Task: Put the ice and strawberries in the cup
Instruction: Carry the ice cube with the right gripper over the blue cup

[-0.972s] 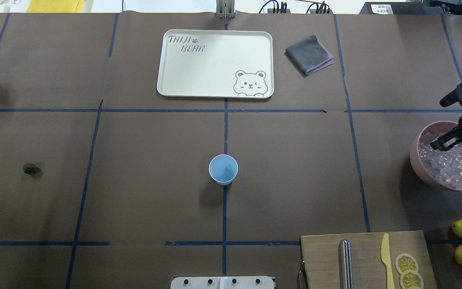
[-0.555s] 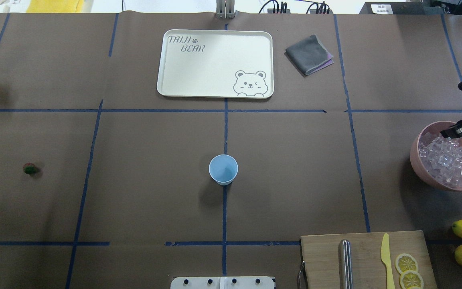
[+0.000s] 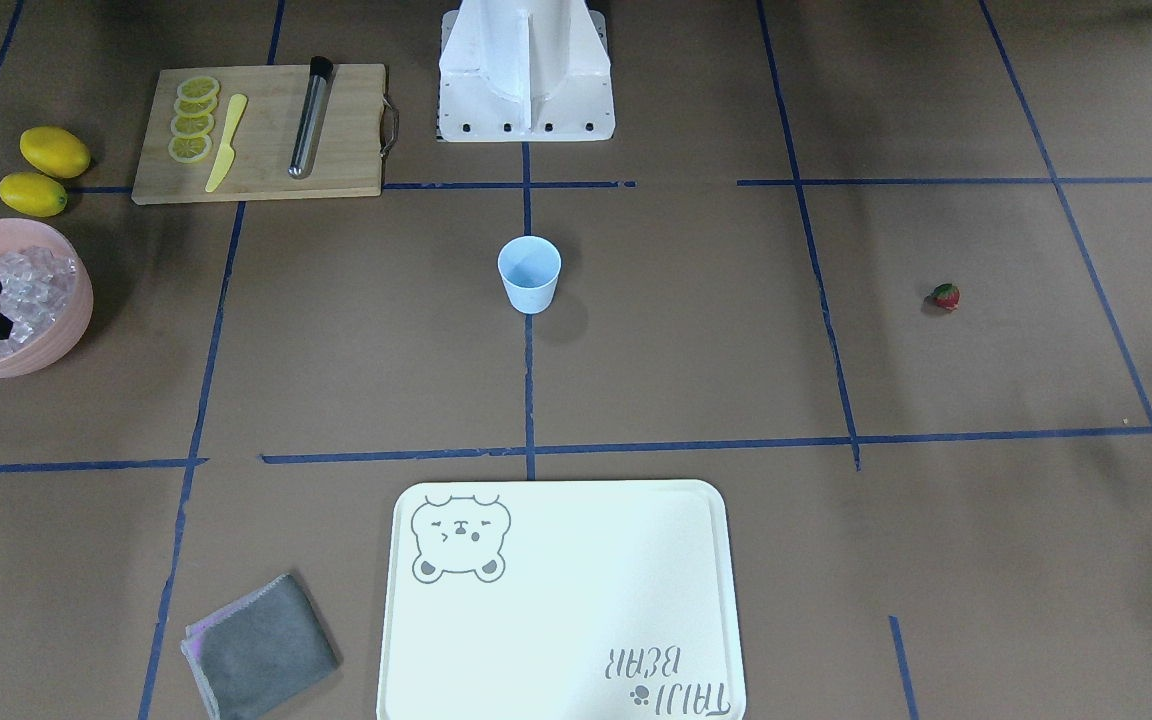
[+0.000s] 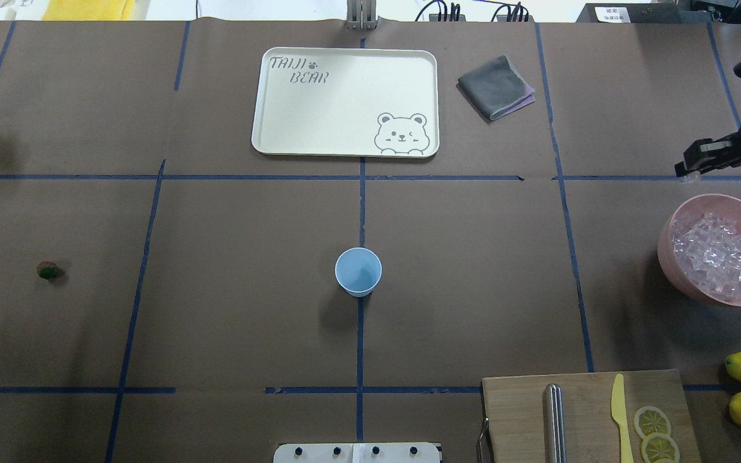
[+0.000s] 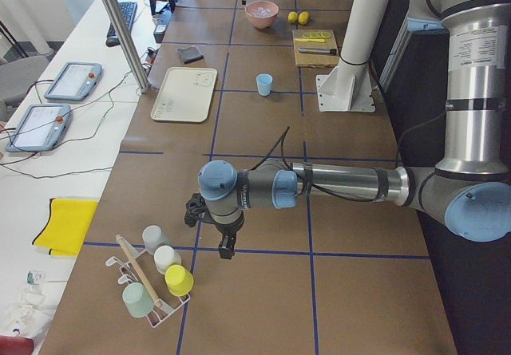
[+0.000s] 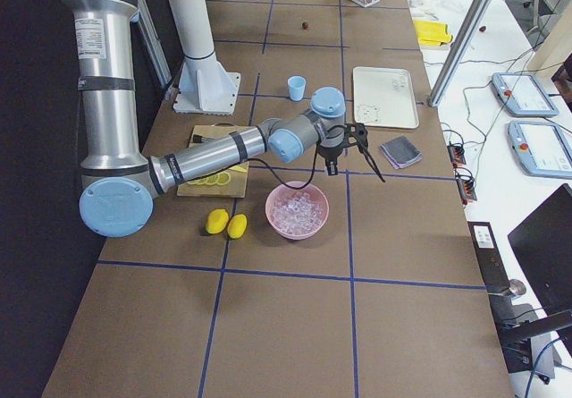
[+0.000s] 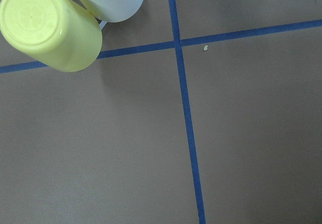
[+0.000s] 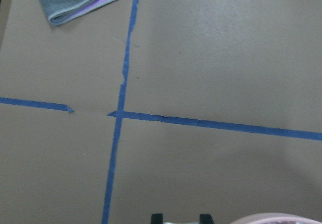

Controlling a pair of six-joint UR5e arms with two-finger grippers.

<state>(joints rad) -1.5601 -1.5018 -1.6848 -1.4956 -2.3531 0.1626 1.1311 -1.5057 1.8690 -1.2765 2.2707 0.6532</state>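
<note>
Shows the small light blue plastic cup (image 4: 358, 271) upright at mid-table, the small red strawberry (image 3: 946, 296) well apart toward the robot's left, the small clear ice cubes (image 4: 714, 257) heaped in the large pink bowl (image 4: 674, 278) toward its right. Finds the right gripper (image 4: 687, 170) raised by the bowl's far rim, fingertips (image 8: 157, 218) pinching 1 of them, cut off at the wrist view's edge. Cannot tell spread from pressed together for the left gripper (image 5: 226, 247), seen only sidelong.
</note>
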